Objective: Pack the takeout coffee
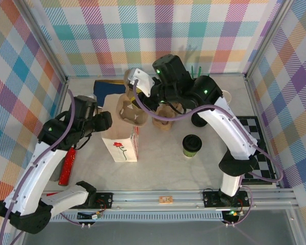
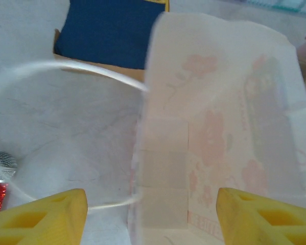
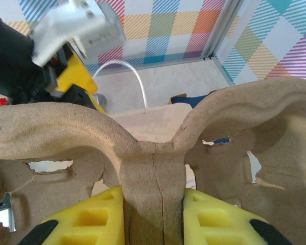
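The takeout coffee (image 1: 192,145) stands upright on the worktop (image 1: 163,168), to the right of the white paper bag (image 1: 123,145) and well apart from it, with bare surface between them. The left end effector (image 2: 151,214) is at the left side of the bag, its yellow fingers spread wide and holding nothing. The right end effector (image 3: 153,214), above the bag's right side, is closed narrowly on the middle ridge of a cardboard cup carrier (image 3: 153,153). A red cylinder (image 1: 67,166) lies left of the bag, and a dark blue thing (image 1: 108,89) lies behind it.
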